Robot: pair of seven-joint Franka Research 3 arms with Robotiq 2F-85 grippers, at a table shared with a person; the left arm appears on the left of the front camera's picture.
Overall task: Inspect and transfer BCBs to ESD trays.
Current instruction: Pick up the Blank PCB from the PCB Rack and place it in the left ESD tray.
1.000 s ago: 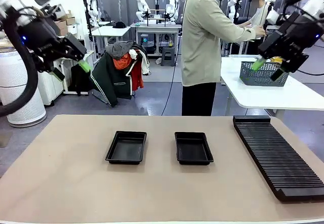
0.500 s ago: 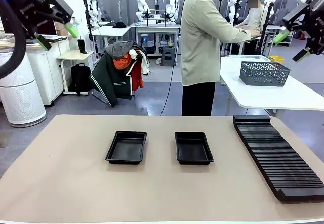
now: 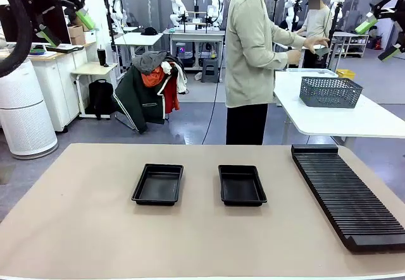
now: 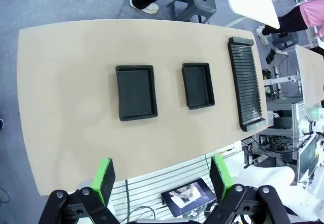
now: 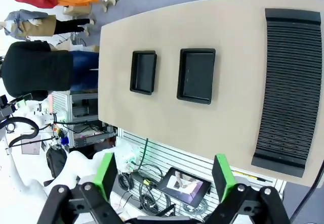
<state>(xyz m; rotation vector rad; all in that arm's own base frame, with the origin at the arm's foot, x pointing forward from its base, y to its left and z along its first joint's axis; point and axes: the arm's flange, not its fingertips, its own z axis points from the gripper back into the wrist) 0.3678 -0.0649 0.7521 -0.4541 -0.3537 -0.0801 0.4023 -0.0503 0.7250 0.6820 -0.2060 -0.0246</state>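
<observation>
Two black ESD trays lie side by side mid-table with bare floors, the left tray [image 3: 158, 184] [image 4: 135, 91] [image 5: 144, 72] and the right tray [image 3: 242, 185] [image 4: 198, 85] [image 5: 196, 76]. My left gripper [image 3: 66, 28] [image 4: 163, 178] is raised high at the top left, open and holding nothing. Opposite it, my right gripper [image 3: 378, 38] [image 5: 164, 176] hangs high at the top right, also open with nothing between its fingers. Both are far above the trays. No BCB lies on the table. A small dark piece shows at the person's hands [image 3: 314, 46]; I cannot tell what it is.
A long black ribbed rack [image 3: 345, 194] [image 4: 245, 85] [image 5: 286, 82] lies along the table's right side. The person [image 3: 253, 52] stands beyond the far edge, turned toward a white side table [image 3: 354, 119] with a grey mesh basket [image 3: 330, 91].
Both arms have risen and swung outward, toward the picture's upper corners. The person's hands have shifted only a little above the side table.
</observation>
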